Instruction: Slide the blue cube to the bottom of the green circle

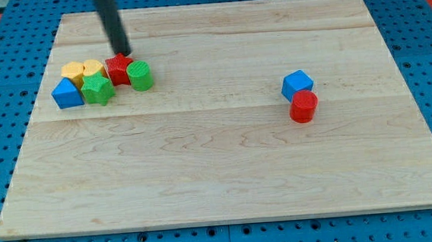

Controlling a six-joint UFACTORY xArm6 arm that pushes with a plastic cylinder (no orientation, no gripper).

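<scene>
The blue cube (pixel 296 83) lies at the view's right, touching a red cylinder (pixel 303 106) just below it. The green circle (pixel 140 76) lies far off at the view's upper left, at the right end of a cluster of blocks. My tip (pixel 123 53) is at the view's upper left, just above the red star (pixel 119 69) and up-left of the green circle. The tip is far from the blue cube.
The cluster at the upper left also holds a green star (pixel 98 89), a blue triangle block (pixel 67 93), and two yellow blocks (pixel 73 71) (pixel 92 67). The wooden board (pixel 227 173) sits on a blue pegboard.
</scene>
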